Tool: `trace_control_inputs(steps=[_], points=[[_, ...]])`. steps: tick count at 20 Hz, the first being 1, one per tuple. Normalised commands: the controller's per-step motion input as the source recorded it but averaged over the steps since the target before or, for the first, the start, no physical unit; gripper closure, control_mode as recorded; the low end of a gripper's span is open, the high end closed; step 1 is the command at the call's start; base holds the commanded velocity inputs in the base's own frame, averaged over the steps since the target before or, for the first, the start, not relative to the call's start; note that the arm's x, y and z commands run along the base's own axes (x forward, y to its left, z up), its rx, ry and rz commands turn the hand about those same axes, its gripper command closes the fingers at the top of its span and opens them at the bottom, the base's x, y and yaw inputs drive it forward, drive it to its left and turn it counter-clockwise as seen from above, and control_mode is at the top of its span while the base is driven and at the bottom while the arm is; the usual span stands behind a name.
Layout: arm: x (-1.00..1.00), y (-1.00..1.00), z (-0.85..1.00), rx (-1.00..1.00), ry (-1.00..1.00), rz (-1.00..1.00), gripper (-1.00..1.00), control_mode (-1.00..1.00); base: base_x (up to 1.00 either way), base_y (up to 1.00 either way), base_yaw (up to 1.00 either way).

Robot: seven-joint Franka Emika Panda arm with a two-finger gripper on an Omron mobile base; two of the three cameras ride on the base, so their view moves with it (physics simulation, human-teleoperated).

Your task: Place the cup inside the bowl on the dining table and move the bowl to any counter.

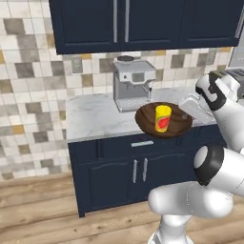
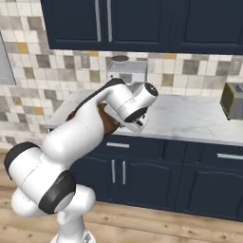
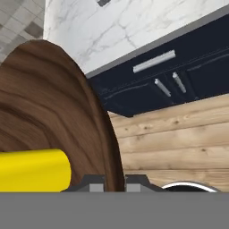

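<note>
The wide dark brown wooden bowl (image 1: 145, 119) hangs level over the front edge of the counter (image 1: 95, 116). The yellow cup (image 1: 163, 118) with a red mark stands upright inside it. My gripper (image 1: 187, 113) is shut on the bowl's right rim. In the hand view the bowl's rim (image 3: 105, 134) runs down between the two fingertips of the gripper (image 3: 114, 185), and the cup (image 3: 31, 169) shows as a yellow cylinder at lower left. Whether the bowl touches the marble I cannot tell. The dining table is out of view.
A silver coffee machine (image 1: 133, 83) stands on the counter just behind the bowl. A toaster (image 2: 232, 100) sits further right. Navy upper cabinets (image 1: 143, 21) hang above. Below the counter are drawers and doors with silver handles (image 3: 154, 61), then the wooden floor (image 3: 179, 134).
</note>
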Motion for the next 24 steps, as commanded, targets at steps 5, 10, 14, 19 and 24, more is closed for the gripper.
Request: trace_control_inputs(steps=[5,10,14,19,24], points=[[0.0,0.0,0.0,0.0,0.0,0.0,1.0,1.0,0.43,-0.92,0.04],[0.0,0.0,0.0,0.0,0.0,0.0,1.0,1.0,0.42,-0.83,0.04],[0.0,0.0,0.0,0.0,0.0,0.0,1.0,1.0,0.22,-0.49,0.0],[0.0,0.0,0.0,0.0,0.0,0.0,1.0,1.0,0.44,-0.13,-0.01],[0.0,0.0,0.0,0.0,0.0,0.0,1.0,1.0,0.66,-0.08,-0.02]])
